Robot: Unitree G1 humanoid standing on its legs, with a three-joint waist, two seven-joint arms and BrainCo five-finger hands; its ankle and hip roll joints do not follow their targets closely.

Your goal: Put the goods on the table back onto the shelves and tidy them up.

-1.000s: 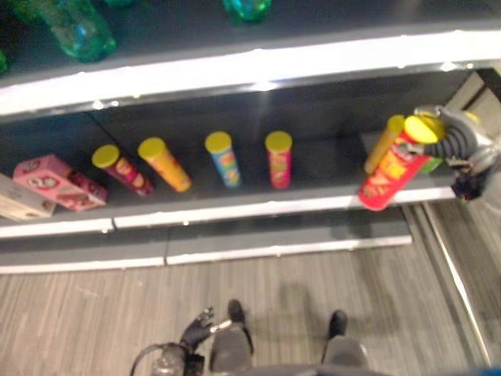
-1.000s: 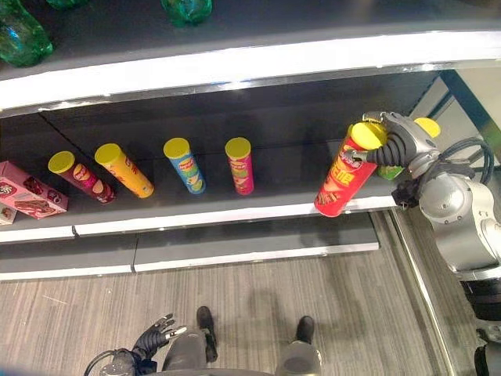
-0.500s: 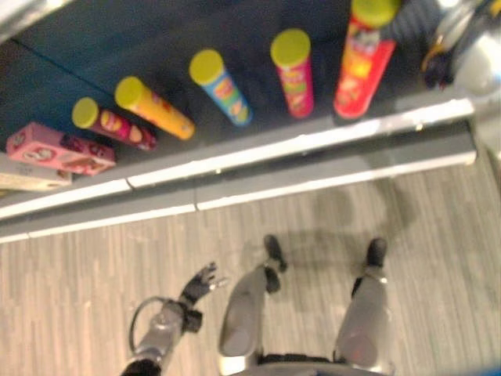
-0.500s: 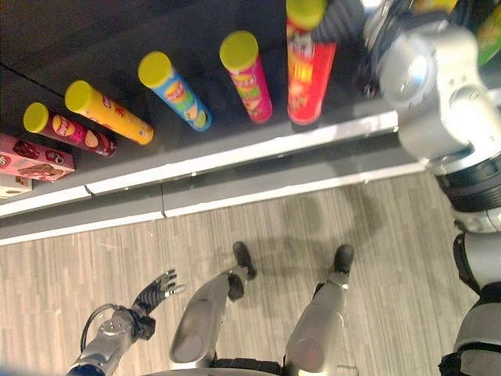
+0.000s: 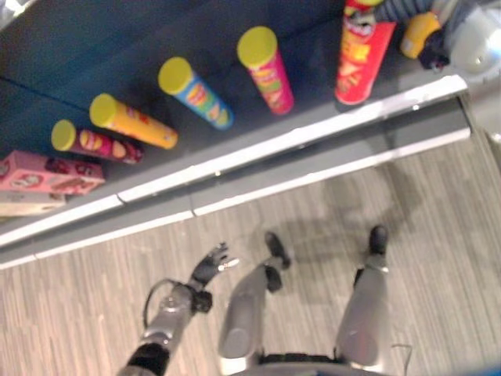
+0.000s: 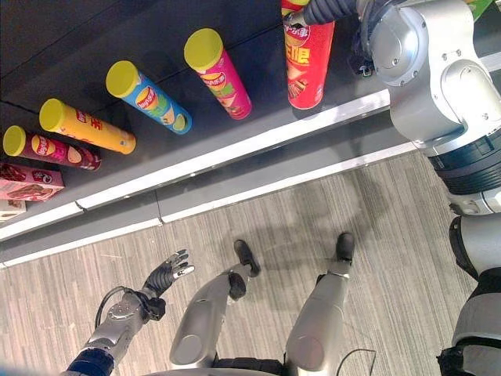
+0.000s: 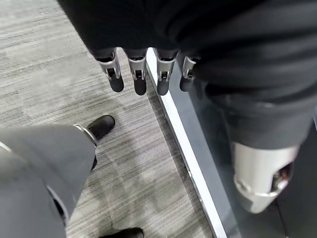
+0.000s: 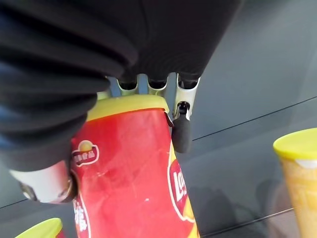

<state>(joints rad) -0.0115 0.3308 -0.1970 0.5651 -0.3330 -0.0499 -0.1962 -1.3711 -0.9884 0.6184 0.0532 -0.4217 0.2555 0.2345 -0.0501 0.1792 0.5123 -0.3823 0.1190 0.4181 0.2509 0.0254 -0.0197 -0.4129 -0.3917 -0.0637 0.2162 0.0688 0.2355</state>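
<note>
The dark shelf [image 6: 235,133] runs across the top of both eye views, with a pale strip along its front edge and grey striped floor [image 6: 376,219] below it. Compared with a second ago the whole picture has swung down and tilted, so the upper shelf with the green bottles has left the view; that is the camera moving, not the goods.

The red can [image 6: 307,59] stands upright on the shelf near its front edge, at the right end of the row. The right robot hand [image 8: 181,131] is closed around the can's top: in its wrist view the fingers curl over the yellow lid and down the side, with the thumb on the other side. A second ago this can was held tilted, its base at the shelf's front edge; now it sits flat on the shelf beside the pink can [image 6: 218,72].

To the left of the pink can stand the blue can [image 6: 147,98], the yellow can [image 6: 86,125] and the maroon can [image 6: 48,147], all with yellow lids and well apart from each other. A pink box [image 6: 27,182] lies at the far left with a pale box [image 6: 9,208] just in front of it.

The left robot hand [image 6: 168,272] hangs low over the floor, fingers straight and spread, holding nothing.
</note>
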